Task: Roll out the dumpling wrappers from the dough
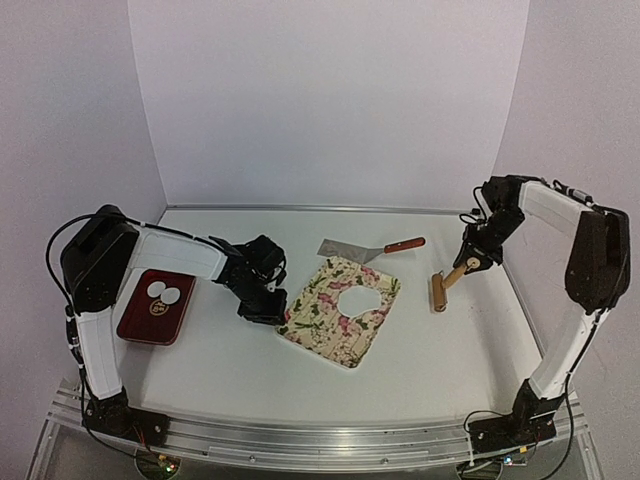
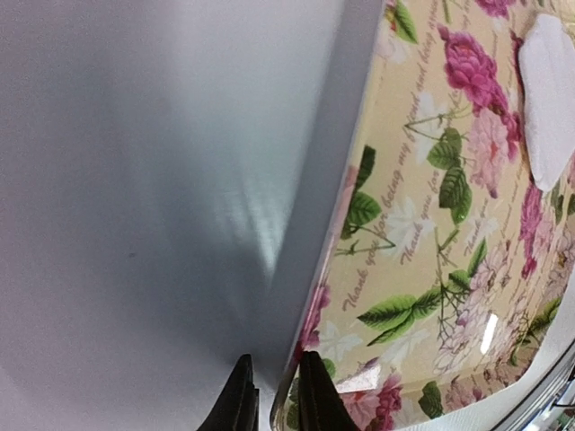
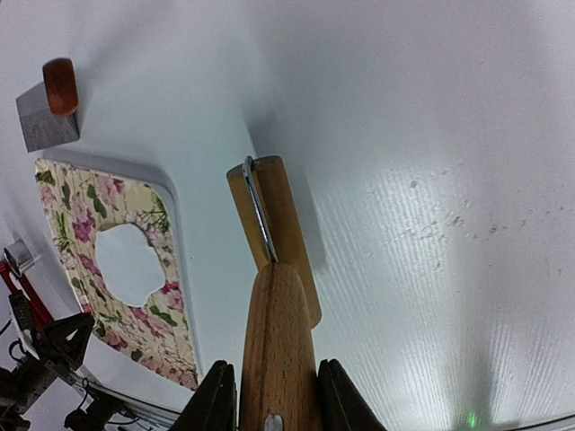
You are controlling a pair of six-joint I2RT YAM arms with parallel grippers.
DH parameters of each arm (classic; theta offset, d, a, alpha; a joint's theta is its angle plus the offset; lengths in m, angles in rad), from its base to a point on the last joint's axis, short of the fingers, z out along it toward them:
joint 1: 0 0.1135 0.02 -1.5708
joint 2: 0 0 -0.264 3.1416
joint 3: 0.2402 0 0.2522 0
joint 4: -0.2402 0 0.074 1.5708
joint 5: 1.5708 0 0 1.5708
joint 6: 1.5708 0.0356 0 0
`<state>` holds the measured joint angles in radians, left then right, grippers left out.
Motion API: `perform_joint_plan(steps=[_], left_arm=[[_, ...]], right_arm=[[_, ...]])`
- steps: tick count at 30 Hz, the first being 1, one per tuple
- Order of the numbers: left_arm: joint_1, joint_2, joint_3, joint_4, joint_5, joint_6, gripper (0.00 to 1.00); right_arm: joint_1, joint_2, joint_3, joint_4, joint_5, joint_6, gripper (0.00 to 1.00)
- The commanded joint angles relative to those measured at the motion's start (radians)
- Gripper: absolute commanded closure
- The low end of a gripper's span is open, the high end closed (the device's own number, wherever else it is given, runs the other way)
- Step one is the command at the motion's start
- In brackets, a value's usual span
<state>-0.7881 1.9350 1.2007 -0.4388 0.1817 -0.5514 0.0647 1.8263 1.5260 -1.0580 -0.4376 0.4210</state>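
Note:
Two dumpling wrappers [image 1: 163,293], small white discs, lie on a dark red plate [image 1: 140,322] at the left. A flat white sheet of dough [image 1: 357,297] with scalloped edges lies on a floral tray [image 1: 325,325] in the middle. My left gripper [image 1: 265,310] is at the tray's left edge. In the left wrist view its jaws [image 2: 276,359] stand slightly open, one on each side of the tray's rim [image 2: 301,332]. My right gripper [image 1: 467,263] is shut on the wooden handle [image 3: 277,350] of a small rolling pin, whose roller [image 1: 439,292] rests on the table right of the tray.
A metal scraper [image 1: 345,248] with a reddish-brown handle [image 1: 405,244] lies behind the tray. White walls close in the back and both sides. The table's front edge is a metal rail [image 1: 320,440] with both arm bases on it.

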Motion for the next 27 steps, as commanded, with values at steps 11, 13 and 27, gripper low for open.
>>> perform_joint_plan(steps=[11, 13, 27], left_arm=[[0.119, -0.164, 0.254, -0.29, 0.002, -0.026, 0.35], [0.173, -0.189, 0.255, -0.288, 0.041, -0.024, 0.33], [0.536, -0.239, 0.208, -0.219, 0.274, -0.006, 0.28]], right_arm=[[-0.025, -0.155, -0.085, 0.107, -0.055, 0.045, 1.0], [-0.026, -0.156, -0.137, 0.156, -0.118, 0.061, 1.0], [-0.026, -0.073, -0.348, 0.261, -0.106, 0.083, 0.83]])
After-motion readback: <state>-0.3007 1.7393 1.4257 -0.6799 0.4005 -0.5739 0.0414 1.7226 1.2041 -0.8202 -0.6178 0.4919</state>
